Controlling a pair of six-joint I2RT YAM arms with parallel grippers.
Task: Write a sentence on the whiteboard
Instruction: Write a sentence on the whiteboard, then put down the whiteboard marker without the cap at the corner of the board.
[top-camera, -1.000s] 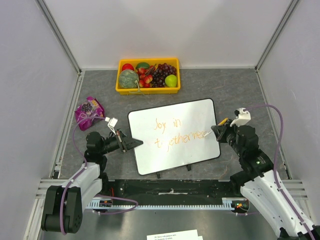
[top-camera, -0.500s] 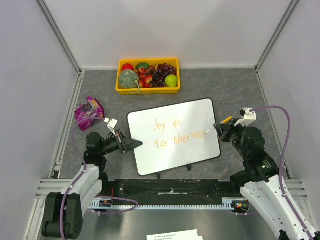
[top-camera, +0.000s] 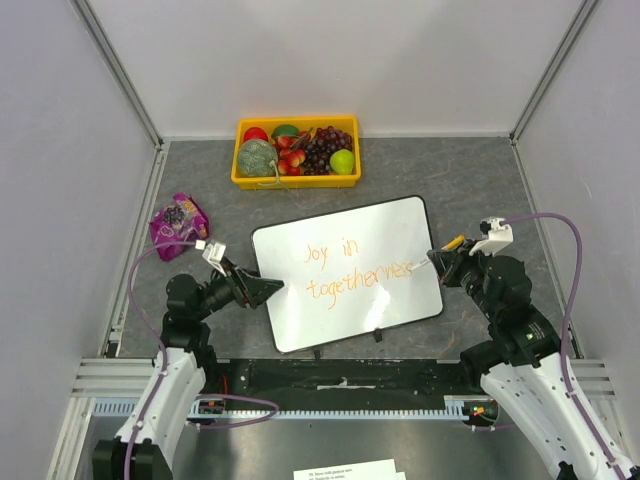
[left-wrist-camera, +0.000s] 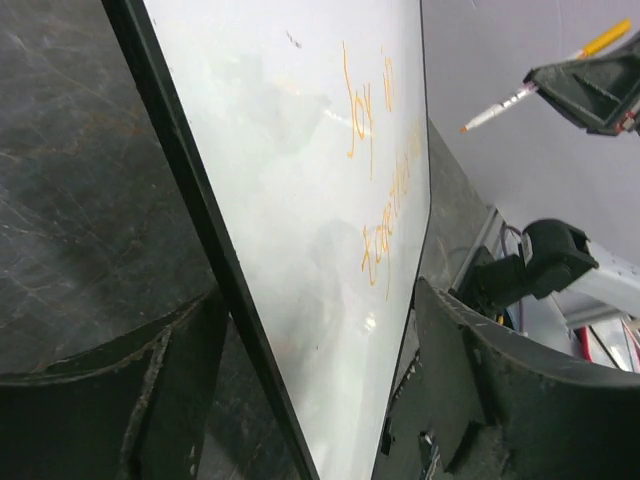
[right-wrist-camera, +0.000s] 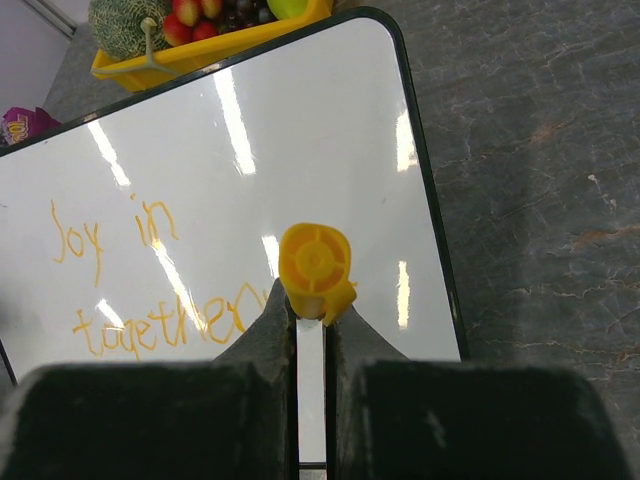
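Finding: over the last second the large glossy white black-framed whiteboard (top-camera: 345, 270) has swung slightly leftward with your left arm. The thin orange handwritten sentence (top-camera: 358, 279) now reads whole across its middle, "Joy in togetherness", in two lines.

The orange-capped white marker (right-wrist-camera: 315, 262) is clamped between your right fingers (right-wrist-camera: 265, 335). Its tip is at the right end of the last word and looks lifted. In my judgement, the writing is finished.

Your left fingers (left-wrist-camera: 150, 400) stand apart astride the whiteboard's left frame. They do not pinch it.

Containers: the yellow plastic tray (top-camera: 295, 183) on the grey desk (top-camera: 480, 180), beyond the whiteboard's far edge, holds dark grapes (top-camera: 322, 148), a green apple (top-camera: 343, 161) and red fruit (top-camera: 290, 155).
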